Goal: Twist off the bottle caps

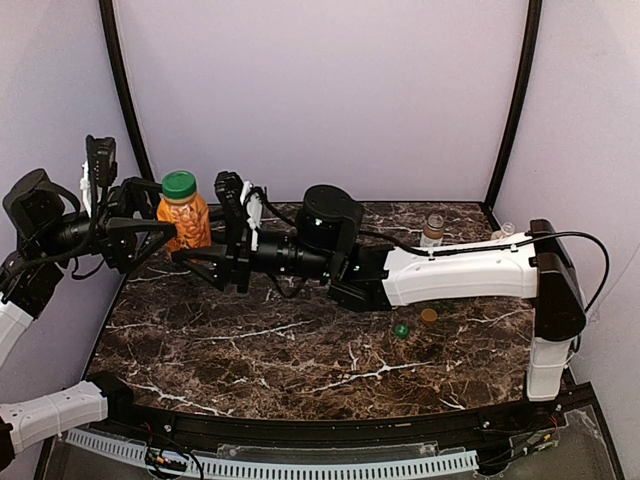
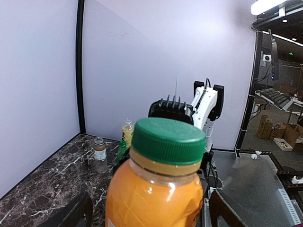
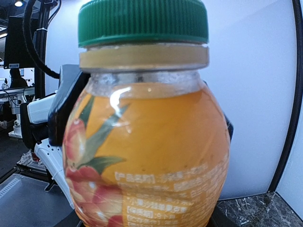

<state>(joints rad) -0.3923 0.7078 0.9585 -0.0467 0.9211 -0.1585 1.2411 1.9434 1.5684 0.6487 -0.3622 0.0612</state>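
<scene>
The short orange bottle (image 1: 184,222) with its green cap (image 1: 179,184) on is at the far left of the marble table. It fills much of the right wrist view and the lower middle of the left one. My right gripper (image 1: 195,265) reaches in from the right, and its fingers press the bottle's lower sides (image 3: 147,222). My left gripper (image 1: 158,245) is open, its fingers wide on either side of the bottle without touching (image 2: 149,217). The clear bottle with the brown label (image 1: 432,230) (image 2: 99,153), the pale yellow bottle (image 2: 127,132) and the green bottle (image 2: 122,151) stand at the back.
A loose green cap (image 1: 401,330) and a brownish cap (image 1: 429,315) lie on the table (image 1: 300,350) in front of the right arm. The right arm (image 1: 450,272) stretches across the back half of the table. Walls close the back and both sides.
</scene>
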